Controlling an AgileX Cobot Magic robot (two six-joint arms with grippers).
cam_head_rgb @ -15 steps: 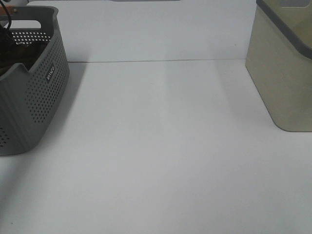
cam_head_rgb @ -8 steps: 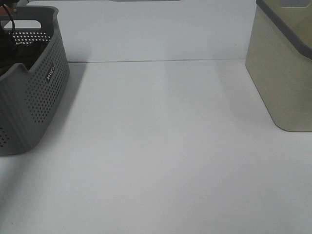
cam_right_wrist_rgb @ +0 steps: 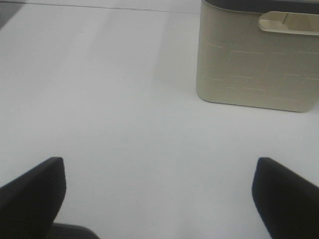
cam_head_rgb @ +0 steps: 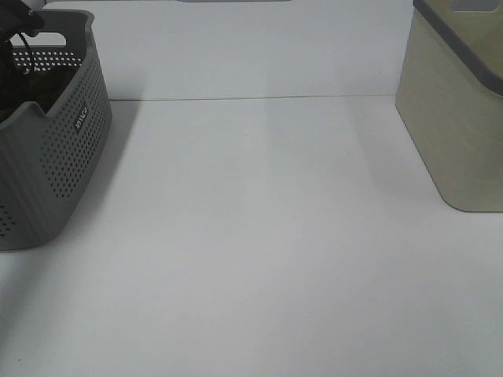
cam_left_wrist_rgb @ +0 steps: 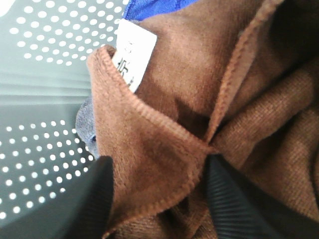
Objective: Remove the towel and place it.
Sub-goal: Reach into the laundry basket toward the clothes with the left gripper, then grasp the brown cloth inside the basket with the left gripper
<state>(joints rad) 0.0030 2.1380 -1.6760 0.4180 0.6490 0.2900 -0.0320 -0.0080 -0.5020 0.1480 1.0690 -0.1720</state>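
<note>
Surroundings, overhead view: grey perforated basket (cam_head_rgb: 63,149) at the left edge of the frame, beige bin (cam_head_rgb: 452,118) with a dark grey rim at the right edge. Both stand on the white table (cam_head_rgb: 251,251), well apart.

Task item: the towel (cam_left_wrist_rgb: 169,119) is inside the basket, a dark brown plush bunched into folds with a stitched hem. Its white label (cam_left_wrist_rgb: 132,52) sits at a turned-up corner, close to the basket's perforated wall. A blue cloth (cam_left_wrist_rgb: 154,6) shows just beyond the label, touching the brown folds. From overhead the basket's interior reads only as dark, so we cannot make out the towel there.

Obstructions: the basket wall runs close along one side of the towel corner, and the blue cloth borders it on another.

Left arm (cam_head_rgb: 16,20): only a black part and a cable show in the upper left corner of the overhead frame, over the basket rim. The left gripper (cam_left_wrist_rgb: 162,199) is down in the basket, jaws roughly half apart, and a hemmed fold fills the gap, with cloth against both fingers. Whether the fold is actually pinched we cannot tell.

Right gripper (cam_right_wrist_rgb: 159,199): it hovers above the table facing the beige bin, jaws spread wide — nothing between them.
</note>
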